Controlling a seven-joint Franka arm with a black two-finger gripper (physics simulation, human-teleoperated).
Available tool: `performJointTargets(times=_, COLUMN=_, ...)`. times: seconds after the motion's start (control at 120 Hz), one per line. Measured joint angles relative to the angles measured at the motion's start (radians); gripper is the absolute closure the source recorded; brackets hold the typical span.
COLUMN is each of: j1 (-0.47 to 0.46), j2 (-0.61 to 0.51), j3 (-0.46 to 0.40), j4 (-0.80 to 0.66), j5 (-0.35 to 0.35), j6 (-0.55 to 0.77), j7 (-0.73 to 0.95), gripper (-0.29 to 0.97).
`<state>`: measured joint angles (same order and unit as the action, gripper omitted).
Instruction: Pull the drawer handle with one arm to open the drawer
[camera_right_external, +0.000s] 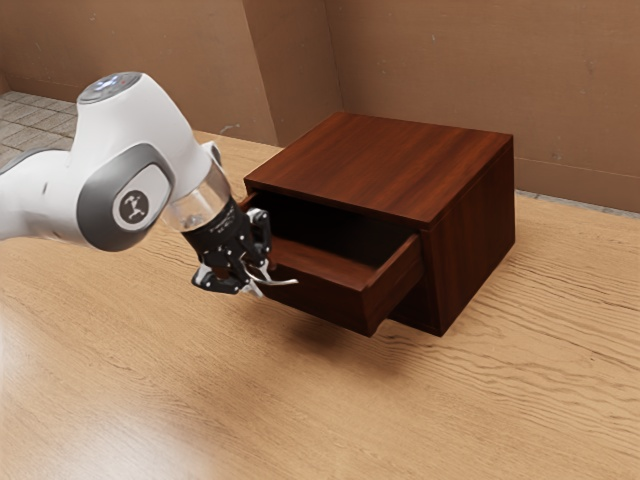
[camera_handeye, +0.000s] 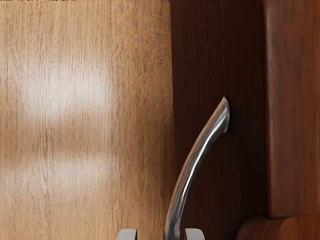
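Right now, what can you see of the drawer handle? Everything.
The drawer handle is a slim, curved bar of shiny silver metal, one end fixed into the dark wooden drawer front. The drawer stands partly out. The handle passes between the open pincer's fingers, a gap showing beside one.

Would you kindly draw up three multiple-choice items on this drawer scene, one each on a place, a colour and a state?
1. Where is the black two-finger tool relative to the dark reddish-brown wooden cabinet?
A. at the curved metal handle on the drawer front
B. above its top
C. behind it

2. What colour is the handle?
A. red
B. silver
C. green

3. How does the single wooden drawer stand?
A. fully shut
B. lifted right out
C. partly pulled out

Answers:
1 A, the tool sits at the handle in the exterior view.
2 B, the handle gleams silver in the wrist view.
3 C, the drawer's front juts past the cabinet's face.
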<state>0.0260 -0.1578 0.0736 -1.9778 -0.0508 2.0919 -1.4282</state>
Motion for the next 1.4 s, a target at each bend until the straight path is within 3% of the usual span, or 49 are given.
performJointTargets(times=0.875, j1=-0.001, j2=-0.140, j3=0.001, j4=-0.150, j5=0.009, j6=0.039, j7=-0.045, gripper=0.66)
performJointTargets(times=1.4, j1=0.005, j2=-0.138, j3=0.001, j4=-0.146, j5=0.023, j6=0.053, j7=-0.055, gripper=0.65)
